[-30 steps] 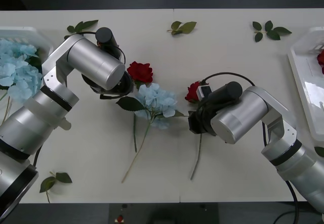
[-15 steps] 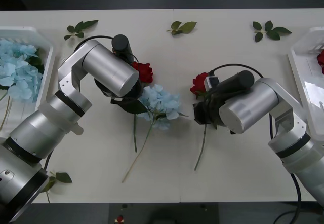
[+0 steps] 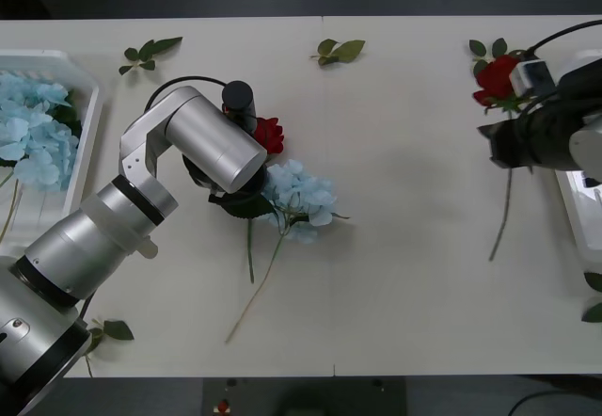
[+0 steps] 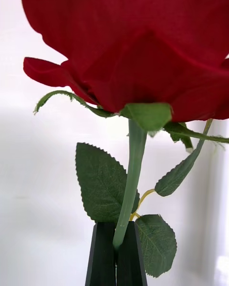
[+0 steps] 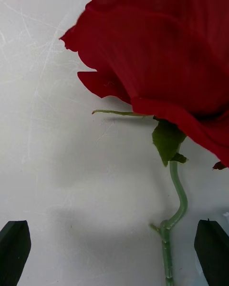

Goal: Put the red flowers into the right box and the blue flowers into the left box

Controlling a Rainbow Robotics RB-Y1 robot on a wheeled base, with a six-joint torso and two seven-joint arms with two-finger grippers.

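Observation:
My right gripper is shut on the green stem of a red flower. In the front view this rose hangs above the table's right side, its stem trailing toward me, just beside the right box. My left gripper is open and low over the table, its black fingers either side of the stem of another red rose. That rose lies beside a blue flower at the table's middle, with the left wrist partly over both. Several blue flowers lie in the left box.
Loose green leaf sprigs lie at the far edge, near the front left and at the right edge. The right arm covers much of the right box.
The right arm lifted its rose off the middle of the table and carried it right, up to the right box. The left arm shifted right, over the other rose.

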